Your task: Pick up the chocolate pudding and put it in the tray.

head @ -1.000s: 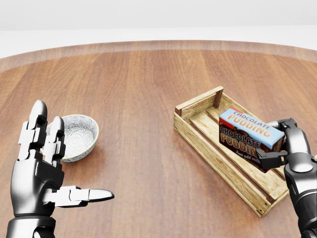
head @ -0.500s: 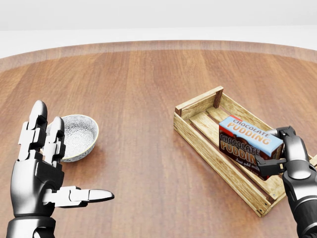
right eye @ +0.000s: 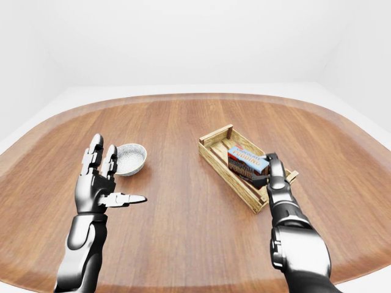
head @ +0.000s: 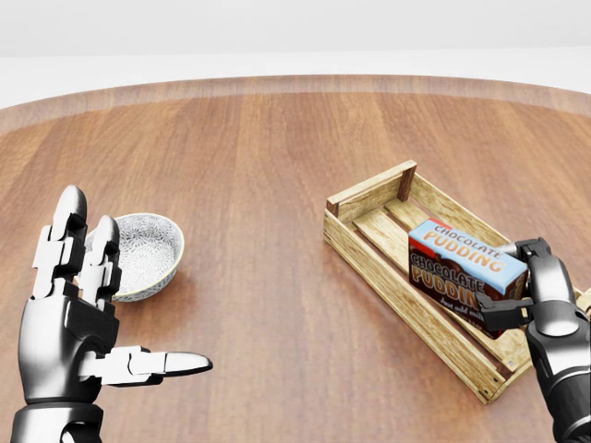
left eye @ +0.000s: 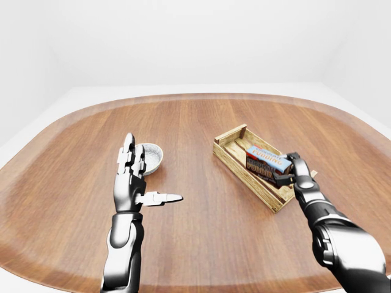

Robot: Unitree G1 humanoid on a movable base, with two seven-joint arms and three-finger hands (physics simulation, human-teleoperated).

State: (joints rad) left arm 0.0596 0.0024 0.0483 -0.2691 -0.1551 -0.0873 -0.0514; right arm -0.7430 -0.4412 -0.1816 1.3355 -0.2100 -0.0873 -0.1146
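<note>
The chocolate pudding box (head: 457,263), blue on top and brown on its side, lies tilted inside the wooden slatted tray (head: 388,280) at the right of the head view. My right hand (head: 517,274) is shut on the box's right end, thumb below and fingers above. I cannot tell whether the box rests fully on the slats. My left hand (head: 103,309) is open and empty at the lower left, fingers upright and thumb pointing right.
A small patterned white bowl (head: 148,251) sits just behind my left hand's fingers. Everything stands on a large round wooden table (head: 277,166), whose far edge runs along the top of the view.
My right hand has lowered the pudding box a little deeper into the tray. The left hand and the bowl have not moved.
</note>
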